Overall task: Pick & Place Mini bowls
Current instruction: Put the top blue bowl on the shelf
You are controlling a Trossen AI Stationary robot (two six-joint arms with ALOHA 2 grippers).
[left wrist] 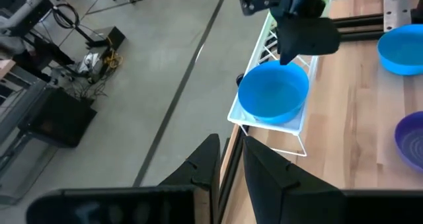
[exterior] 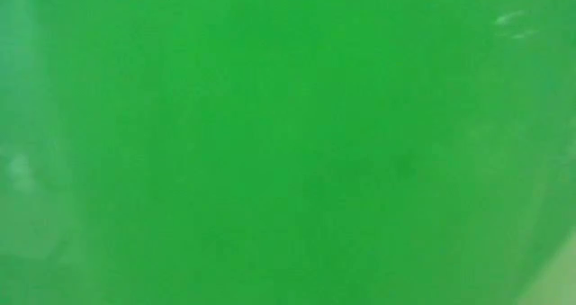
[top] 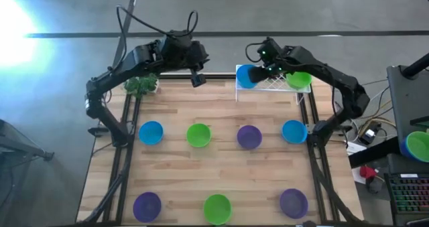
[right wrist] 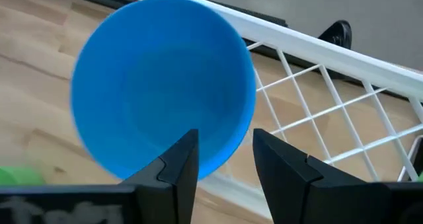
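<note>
Blue mini bowl [right wrist: 162,85] resting on white wire rack [right wrist: 330,112]; right gripper [right wrist: 225,159] open just above its rim. Probably light, rigid, slick plastic; best pinched at rim.

Robotics lab: framed workbench [top: 174,167], cabling [top: 375,130], keyboard [top: 409,195].
</note>
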